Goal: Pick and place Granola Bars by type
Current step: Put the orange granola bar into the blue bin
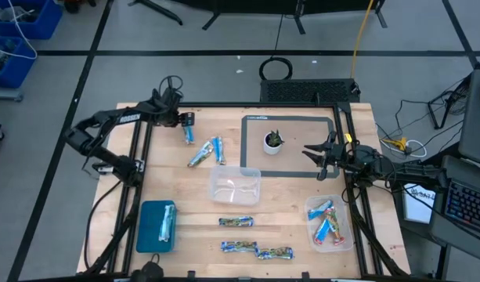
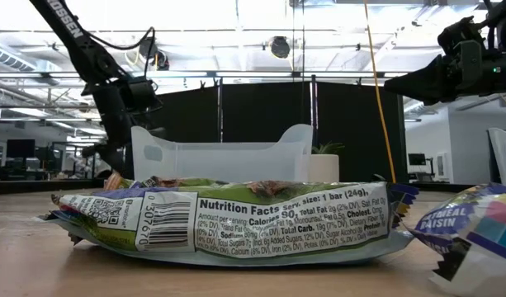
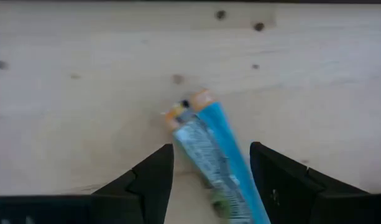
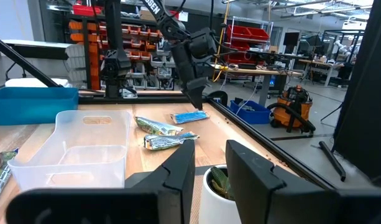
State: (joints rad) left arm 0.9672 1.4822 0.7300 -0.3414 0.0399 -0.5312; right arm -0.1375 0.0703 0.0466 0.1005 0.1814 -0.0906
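A blue granola bar (image 3: 209,140) lies flat on the wooden table at the far left (image 1: 189,131). My left gripper (image 3: 212,168) points steeply down over it, open, with one finger on each side of the bar's middle; no touch shows. Two more bluish bars (image 1: 199,157) (image 1: 218,149) lie just to the right. Three patterned bars (image 1: 236,222) (image 1: 238,247) (image 1: 275,253) lie near the front edge. One bar (image 1: 166,223) rests in the blue tray (image 1: 149,239), and several sit in the right tub (image 1: 330,223). My right gripper (image 1: 316,159) waits level and open at the right.
A clear tub (image 1: 234,186) with nothing in it stands mid-table. A small white pot with a plant (image 1: 272,141) sits on a grey mat (image 1: 302,121), just in front of my right gripper. Black frame rails (image 1: 138,172) run along the table's sides.
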